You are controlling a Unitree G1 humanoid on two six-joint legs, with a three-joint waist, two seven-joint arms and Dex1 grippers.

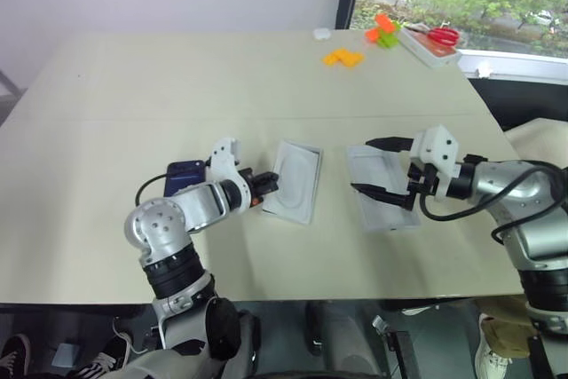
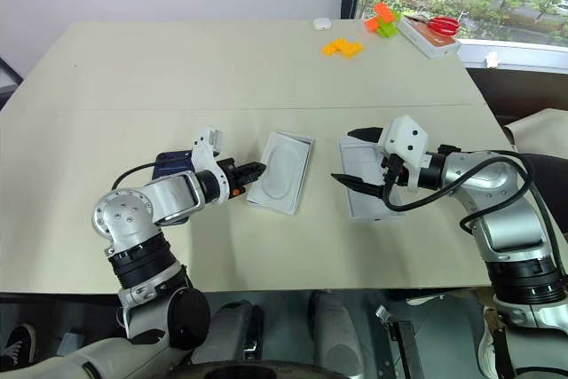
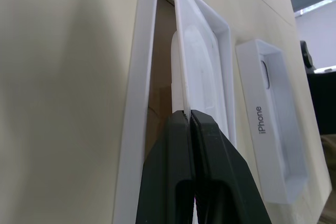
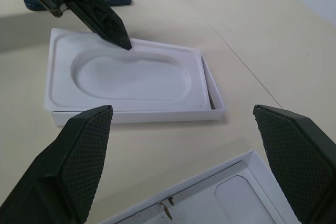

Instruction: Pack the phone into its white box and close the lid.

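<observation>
1. The table [image 1: 133, 86] is pale beige, with a seam running across it from side to side.
2. Red-handled scissors [image 1: 441, 36] lie in a white tray [image 1: 428, 49] at the far right corner.
3. Orange and green blocks [image 1: 382, 31] sit just beside that tray.
4. Yellow-orange pieces [image 1: 343, 58] lie near the far edge.
5. A small white object [image 1: 321, 34] rests at the far edge.
6. The thin white insert [image 1: 295, 180] with its oval recess sits mid-table, tilted.

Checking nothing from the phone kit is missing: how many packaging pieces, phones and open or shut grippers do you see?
Phones: 1, the phone
Packaging pieces: 3, the white box, the insert, the lid
Shut grippers: 1, the left gripper, pinching the insert's edge
Open grippers: 1, the right gripper, over the lid
Total: 6
</observation>
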